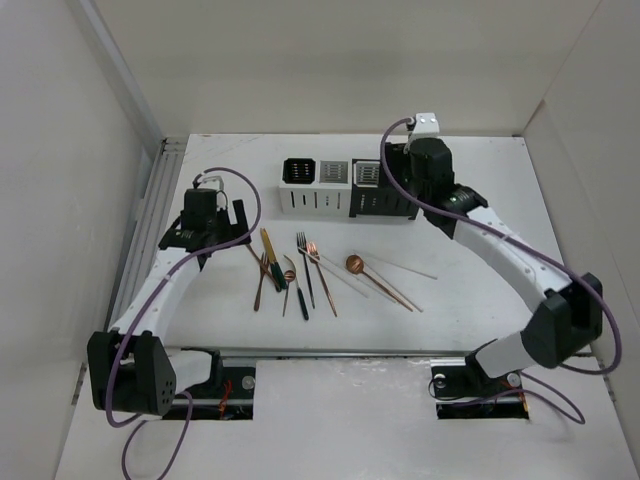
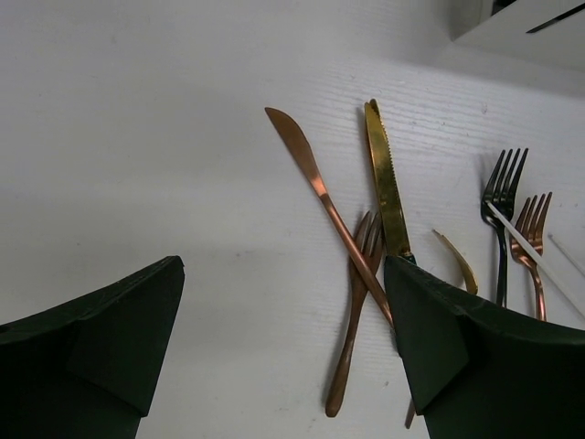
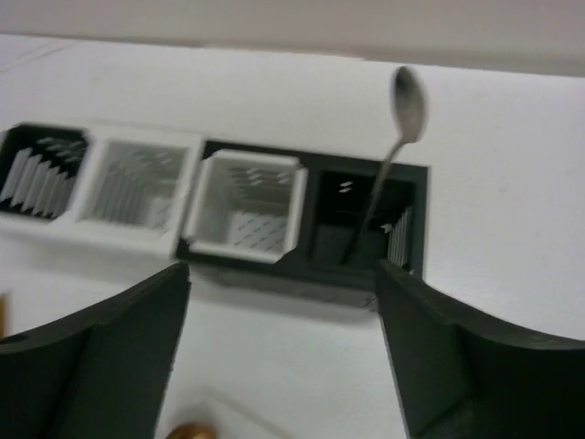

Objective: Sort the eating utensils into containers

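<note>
The containers (image 1: 320,188) are a joined row of four square caddies at the back middle; the right wrist view shows them too (image 3: 137,183). A silver spoon (image 3: 407,101) stands in the rightmost black caddy (image 3: 366,229). My right gripper (image 3: 281,274) is open and empty, just in front of the row; in the top view (image 1: 415,185) the wrist hides its fingers. The other eating utensils (image 1: 300,270) lie loose on the table: copper knife (image 2: 311,174), gold knife (image 2: 386,178), copper fork (image 2: 352,320), black fork (image 2: 503,197), copper spoon (image 1: 354,264). My left gripper (image 2: 283,265) is open and empty behind and to the left of the copper fork.
White sticks (image 1: 400,268) lie right of the copper spoon. A second copper fork (image 2: 533,233) and a gold curved blade (image 2: 457,261) lie by the black fork. White walls enclose the table on three sides; a metal rail (image 1: 150,210) runs along the left edge.
</note>
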You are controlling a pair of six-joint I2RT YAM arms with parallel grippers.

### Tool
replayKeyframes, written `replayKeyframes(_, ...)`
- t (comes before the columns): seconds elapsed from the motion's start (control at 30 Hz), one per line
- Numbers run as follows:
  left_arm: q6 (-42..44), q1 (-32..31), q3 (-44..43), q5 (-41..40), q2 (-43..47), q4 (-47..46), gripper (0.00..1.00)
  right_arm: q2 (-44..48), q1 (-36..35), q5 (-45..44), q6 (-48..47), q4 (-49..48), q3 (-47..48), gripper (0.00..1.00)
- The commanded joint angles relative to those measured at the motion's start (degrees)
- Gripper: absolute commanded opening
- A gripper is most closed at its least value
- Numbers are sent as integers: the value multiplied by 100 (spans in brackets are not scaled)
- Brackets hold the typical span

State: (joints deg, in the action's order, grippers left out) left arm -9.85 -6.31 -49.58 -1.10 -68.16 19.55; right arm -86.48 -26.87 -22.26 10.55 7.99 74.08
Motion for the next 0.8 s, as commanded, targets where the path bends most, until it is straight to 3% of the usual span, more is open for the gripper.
replayKeyframes(0.0, -219, 15, 53, -136, 285, -74, 89, 456, -257, 1036, -789, 1184, 1, 81)
replayKeyframes(0.03, -341, 15, 54, -214, 286, -74, 89, 456, -361, 1466, -791, 1544, 1, 62)
replayKeyframes(0.07, -403, 15, 124, -215, 355, -74, 89, 387, -519, 1522, -791, 2270, 1, 35)
replayKeyframes(0.1, -456, 15, 124, -267, 356, -22, 89, 195, -608, 1523, -721, 2599, -51, 16)
replayKeyframes(0.13, -457, 15, 124, -268, 417, -22, 89, 80, -704, 1523, -642, 2837, -113, 10)
replayKeyframes(0.23, -457, -37, 177, -268, 418, -22, 89, -324, -1074, 2014, -510, 3156, -499, 26)
replayKeyframes(0.3, -457, -177, 177, -215, 479, -22, 89, -518, -1293, 2146, -422, 3078, -710, 30)
replayKeyframes(0.53, -457, -380, 230, -215, 655, -74, 92, -1239, -1505, 2261, -422, 2481, -729, 29)
replayKeyframes(0.77, -509, -380, 282, -268, 875, -74, 92, -1627, -1557, 2007, -308, 2479, -729, 26)
